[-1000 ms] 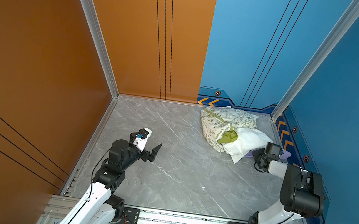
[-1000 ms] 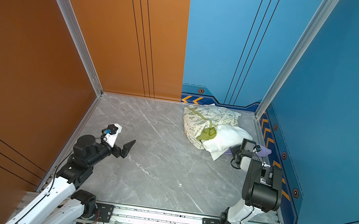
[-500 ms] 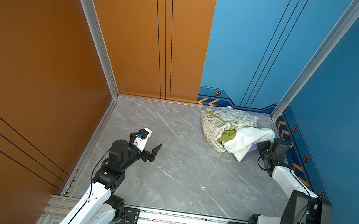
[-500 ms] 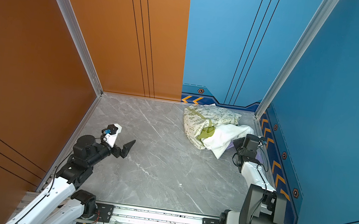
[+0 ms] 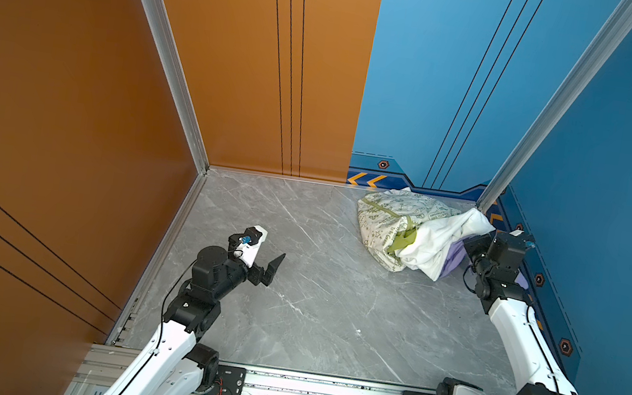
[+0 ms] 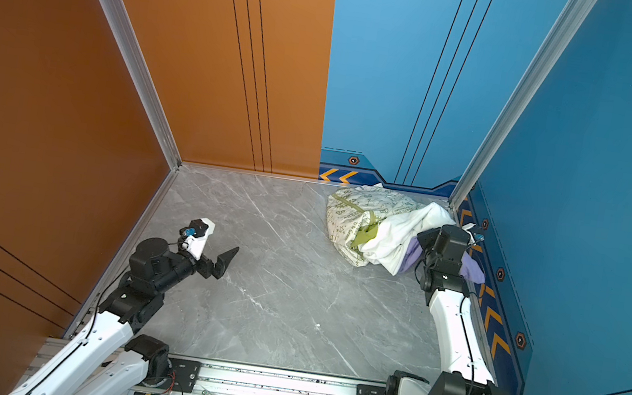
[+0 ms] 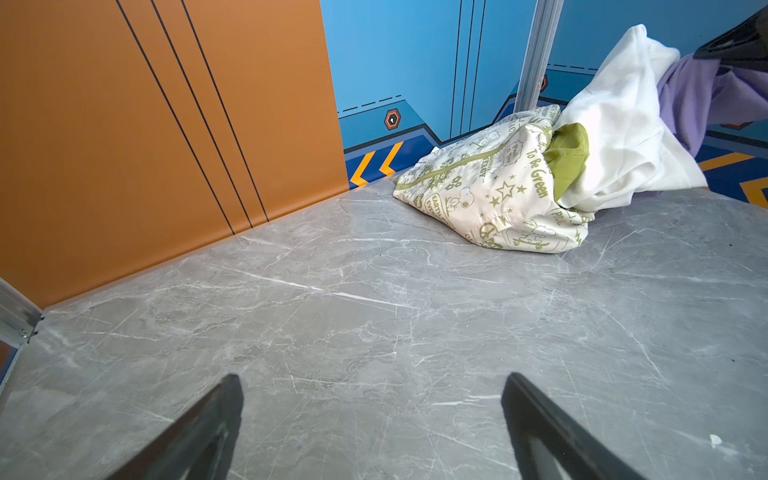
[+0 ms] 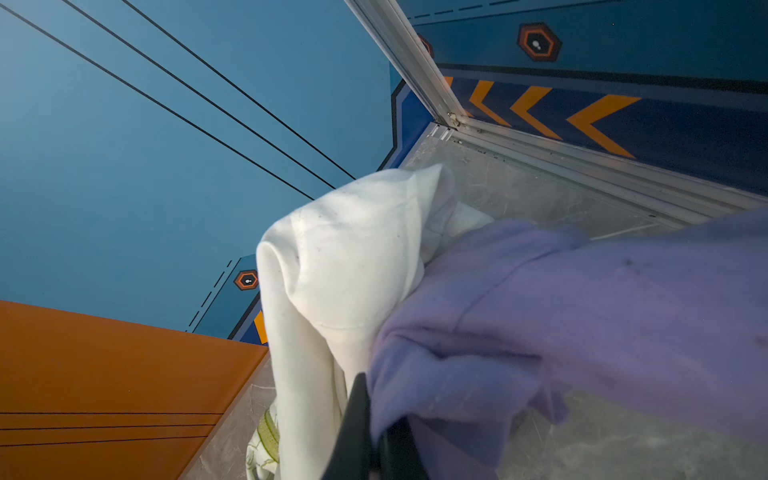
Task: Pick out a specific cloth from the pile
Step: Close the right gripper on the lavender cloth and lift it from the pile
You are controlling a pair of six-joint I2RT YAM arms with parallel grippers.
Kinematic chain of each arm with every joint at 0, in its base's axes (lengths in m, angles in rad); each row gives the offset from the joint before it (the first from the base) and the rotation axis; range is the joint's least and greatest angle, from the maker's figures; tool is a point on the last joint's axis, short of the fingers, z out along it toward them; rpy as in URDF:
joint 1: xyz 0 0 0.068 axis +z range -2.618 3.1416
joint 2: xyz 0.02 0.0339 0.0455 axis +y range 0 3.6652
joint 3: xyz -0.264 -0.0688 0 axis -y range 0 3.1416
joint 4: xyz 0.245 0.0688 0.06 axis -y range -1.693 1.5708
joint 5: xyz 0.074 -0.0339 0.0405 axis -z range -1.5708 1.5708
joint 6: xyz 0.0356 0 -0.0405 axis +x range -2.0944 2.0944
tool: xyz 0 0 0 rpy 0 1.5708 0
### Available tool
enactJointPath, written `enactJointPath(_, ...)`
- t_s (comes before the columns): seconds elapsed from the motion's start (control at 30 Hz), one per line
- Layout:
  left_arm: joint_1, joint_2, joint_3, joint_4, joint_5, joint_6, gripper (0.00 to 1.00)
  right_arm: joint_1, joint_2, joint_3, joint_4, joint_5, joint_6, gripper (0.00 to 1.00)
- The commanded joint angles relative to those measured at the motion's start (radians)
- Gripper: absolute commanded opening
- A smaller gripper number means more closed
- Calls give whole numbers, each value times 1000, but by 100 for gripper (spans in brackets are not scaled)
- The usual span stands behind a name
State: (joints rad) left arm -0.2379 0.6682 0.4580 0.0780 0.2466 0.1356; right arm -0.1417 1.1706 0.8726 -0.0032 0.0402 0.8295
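Change: over the last second the right arm has stretched toward the far right corner and risen. The white cloth [image 5: 440, 241], lying low on the heap before, now stands up in a peak. The left arm has not shifted.
Right end effector [image 8: 376, 440]: clenched on a bunched fold of the lilac cloth [image 8: 582, 311], with the dark fingers [image 8: 355, 424] pressed together and fabric spilling over them. In both top views its tip is buried in fabric at the pile's right edge.
Lilac cloth: lifted at the gripped end and draped across the right wrist view. In both top views it shows under the white cloth's right side [image 5: 452, 256] and again behind the right wrist, toward the blue wall [image 6: 472, 269].
Pile [image 5: 394, 226]: on the table [image 5: 311, 311] near the far right corner, just beside the blue wall [image 5: 625, 166].
Cream green-printed cloth [image 7: 478, 187]: the pile's left part, resting on the table.
Olive-green piece [image 7: 569, 153]: tucked between the cream cloth and the white one.
White cloth, wrist view [image 8: 345, 257]: hanging just beside the lilac fold and touching it.
Left end effector [image 7: 374, 399]: released, fingers spread wide, holding nothing, low over bare table on the left, well apart from the pile.
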Motion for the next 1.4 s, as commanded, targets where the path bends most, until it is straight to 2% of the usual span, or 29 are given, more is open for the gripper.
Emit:
enactJointPath(0.0, -10, 1, -9, 0, -2, 18, 98, 15, -53, 88, 18, 49, -60, 0)
enactJointPath(0.67, -12, 1, -7, 0, 0, 15, 98, 224, -85, 461, -83, 100, -322, 0)
enactJointPath(1.03, -12, 0, -8, 0, -1, 15, 98, 447, -10, 680, -156, 39, -469, 0)
enactJointPath(1.37, -15, -7, -10, -1, -4, 14, 98, 728, 134, 826, -280, -39, -596, 0)
